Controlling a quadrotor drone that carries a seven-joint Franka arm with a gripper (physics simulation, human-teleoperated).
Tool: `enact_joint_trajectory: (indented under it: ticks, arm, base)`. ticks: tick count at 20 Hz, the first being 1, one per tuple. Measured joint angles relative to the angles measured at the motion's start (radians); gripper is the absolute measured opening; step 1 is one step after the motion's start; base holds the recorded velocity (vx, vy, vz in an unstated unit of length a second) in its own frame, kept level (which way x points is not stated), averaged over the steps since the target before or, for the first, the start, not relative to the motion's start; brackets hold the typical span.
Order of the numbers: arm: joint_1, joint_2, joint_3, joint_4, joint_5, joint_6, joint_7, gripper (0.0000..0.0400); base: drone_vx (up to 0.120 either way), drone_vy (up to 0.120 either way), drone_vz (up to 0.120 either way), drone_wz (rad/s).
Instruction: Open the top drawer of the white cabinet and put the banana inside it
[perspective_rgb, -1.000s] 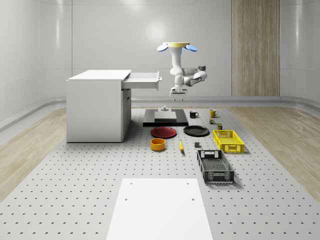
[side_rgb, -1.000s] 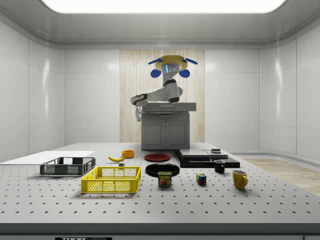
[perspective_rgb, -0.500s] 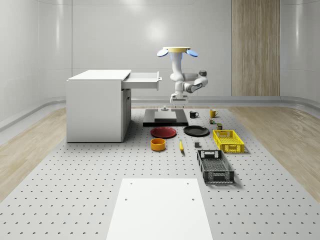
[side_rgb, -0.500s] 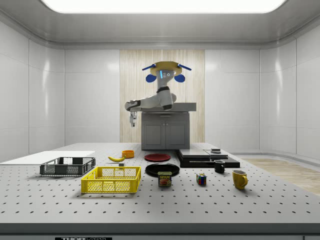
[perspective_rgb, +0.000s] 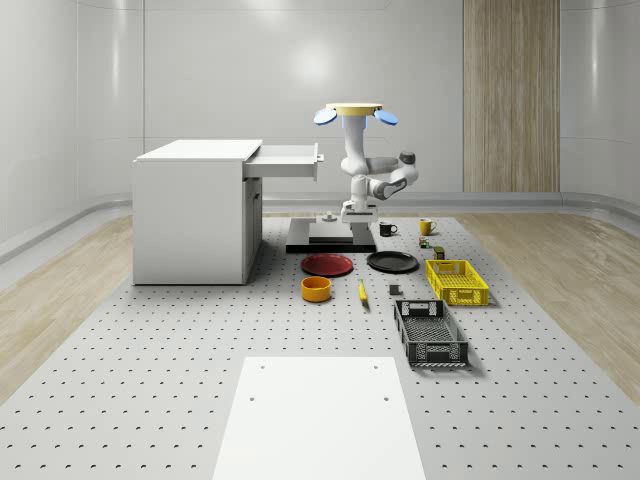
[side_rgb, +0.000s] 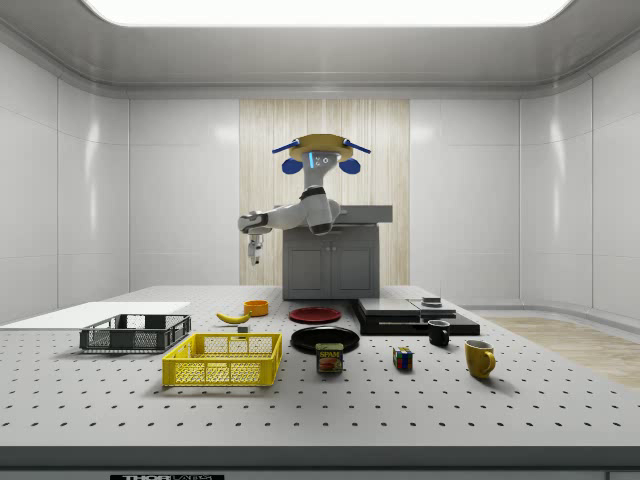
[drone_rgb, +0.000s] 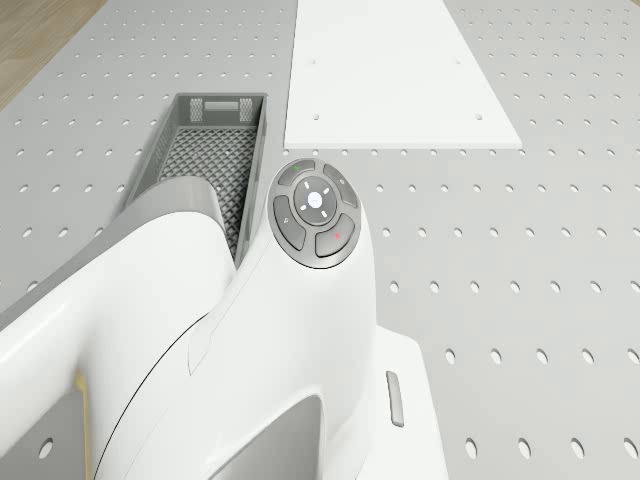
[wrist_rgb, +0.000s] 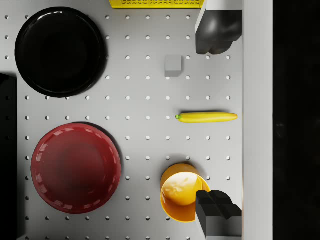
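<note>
White, glossy seven-joint arm with grey joint caps. Yellow disc-shaped drone with blue rotors. Round grey button pad just behind black-fingered gripper.

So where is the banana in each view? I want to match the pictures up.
Whole-scene view: the banana lies on the table between the orange bowl and the yellow basket.
Side view: the banana lies just to the side view's left of the orange bowl.
Drone view: not in it.
Wrist view: the banana lies between the end effector fingertips.
Shared landmark: the orange bowl.
</note>
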Motion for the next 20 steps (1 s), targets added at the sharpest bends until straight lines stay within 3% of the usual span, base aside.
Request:
enact_joint_trajectory:
  ticks: [11,13,18,20]
  arm:
    - [-0.001,0.002,0.0,0.0,0.001,-0.002,0.0,0.04]
    - [-0.001,0.003,0.0,0.0,0.001,-0.003,0.0,0.04]
    - [-0.001,0.004,0.0,0.0,0.001,-0.003,0.001,0.04]
    - [-0.001,0.004,0.0,0.0,0.002,-0.004,0.001,0.04]
  base:
    - [0.12,0.0,-0.12,0.0]
    - [0.12,0.02,0.0,0.0]
    - [0.0,0.12,0.0,0.0]
    - [0.12,0.12,0.0,0.0]
